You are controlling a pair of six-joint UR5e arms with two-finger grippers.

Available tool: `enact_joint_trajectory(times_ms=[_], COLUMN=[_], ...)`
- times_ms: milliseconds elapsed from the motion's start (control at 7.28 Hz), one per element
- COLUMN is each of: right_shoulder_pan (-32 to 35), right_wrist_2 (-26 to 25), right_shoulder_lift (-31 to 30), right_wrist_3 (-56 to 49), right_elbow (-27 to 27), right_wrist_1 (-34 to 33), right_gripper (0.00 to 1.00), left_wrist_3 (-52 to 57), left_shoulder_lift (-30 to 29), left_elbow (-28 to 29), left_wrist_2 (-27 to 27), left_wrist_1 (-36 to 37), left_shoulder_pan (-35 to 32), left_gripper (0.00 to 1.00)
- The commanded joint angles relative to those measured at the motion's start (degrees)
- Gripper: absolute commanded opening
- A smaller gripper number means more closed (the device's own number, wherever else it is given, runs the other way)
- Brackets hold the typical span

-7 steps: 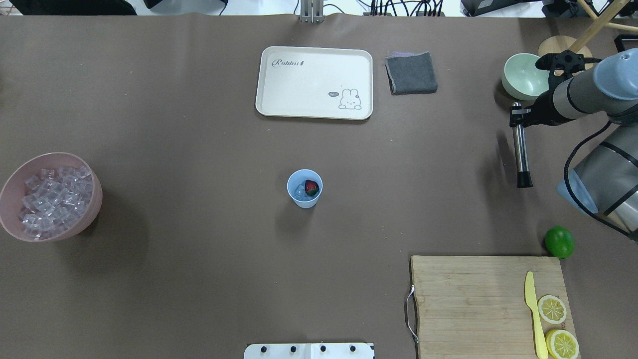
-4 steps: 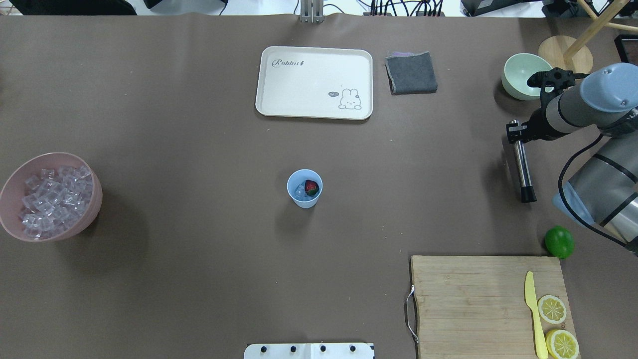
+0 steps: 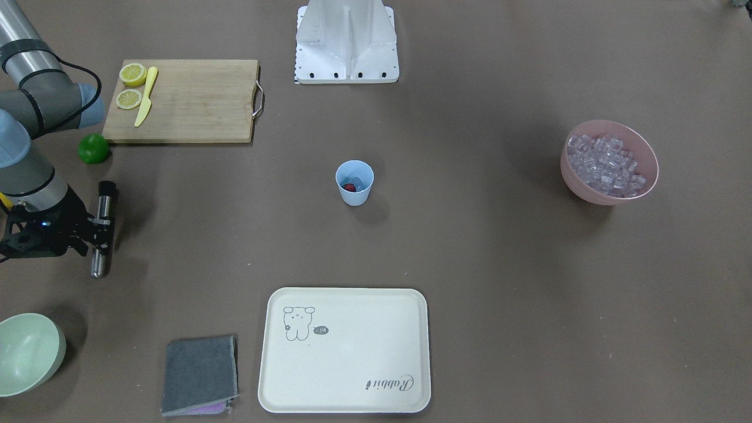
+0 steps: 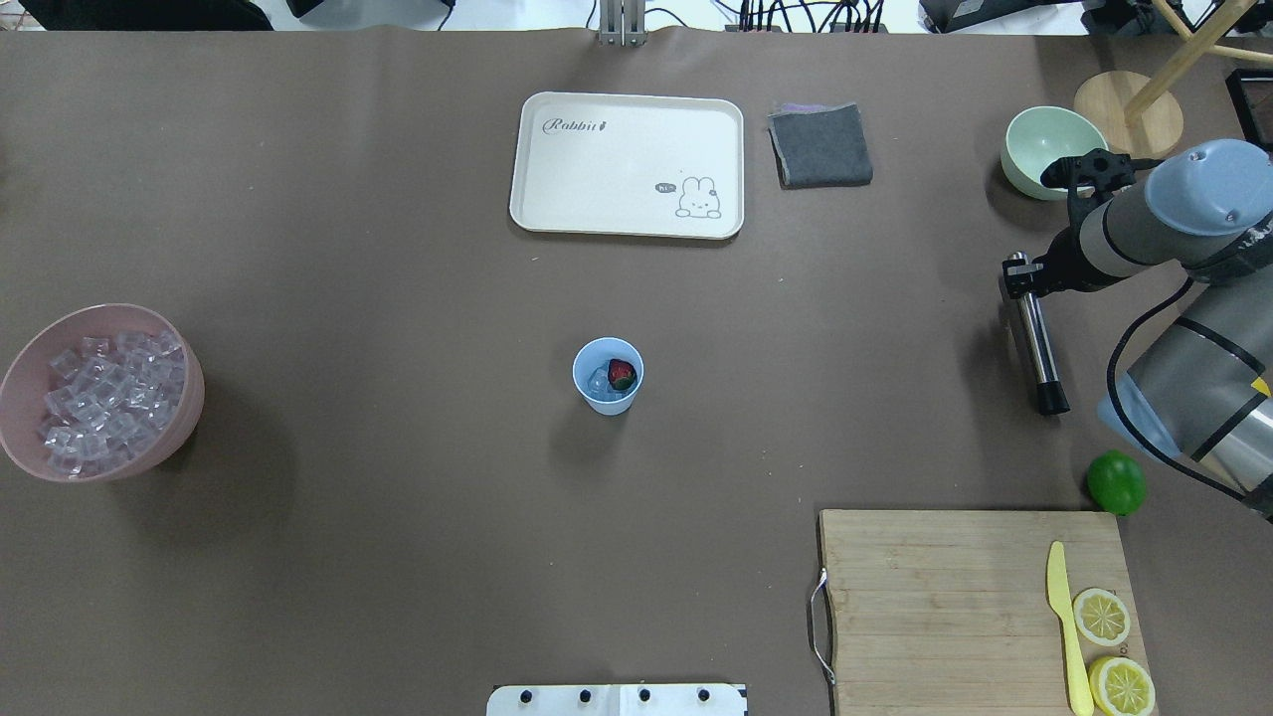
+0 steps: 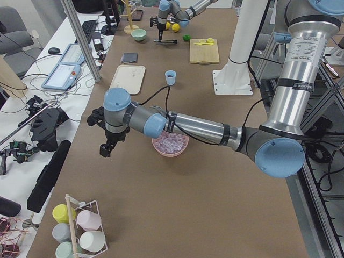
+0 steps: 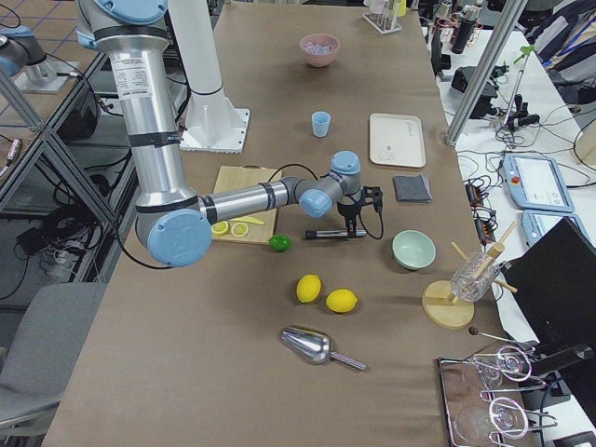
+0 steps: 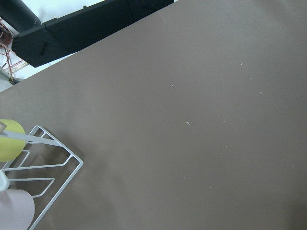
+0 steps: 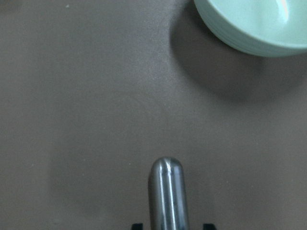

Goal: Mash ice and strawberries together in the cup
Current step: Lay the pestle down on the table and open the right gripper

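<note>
Tapered plastic cup (image 4: 608, 376), smooth cylindrical steel rod (image 4: 1034, 336)

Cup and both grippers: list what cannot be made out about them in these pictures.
- Ice in the cup: the number of cubes. In the overhead view the strawberry and the cup wall cover part of it, and it is too small.
- Left gripper: open or shut. It shows only in the exterior left view, and small.
- Right gripper: its fingertips in the right wrist view, cut off by the bottom edge beside the metal muddler.

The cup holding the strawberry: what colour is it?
The cup is plain light blue, clearest in the front-facing view.
</note>
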Motion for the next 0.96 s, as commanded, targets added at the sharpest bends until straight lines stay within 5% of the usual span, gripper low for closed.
enact_joint_trajectory(times_ms=[0, 412, 824], right_shoulder_pan=[0.9, 11.3, 25.0], right_wrist_2=[0.4, 8.4, 9.5], right_shoulder_lift=[0.0, -2.6, -3.4], right_wrist_3=[0.0, -2.2, -26.0], right_elbow=[0.3, 2.7, 7.6], right_wrist_1=[-0.1, -0.7, -16.7], right_gripper=[1.00, 1.00, 1.00], left_wrist_3=[0.0, -0.4, -7.5], left_shoulder_lift=[-0.1, -0.4, -0.4], left_elbow=[-0.1, 0.4, 0.9], left_wrist_2=[0.0, 0.1, 2.3], left_wrist_1=[0.0, 0.2, 0.7], left_shoulder_pan=[0.1, 0.0, -0.4], left_gripper=[0.97, 0.97, 0.97])
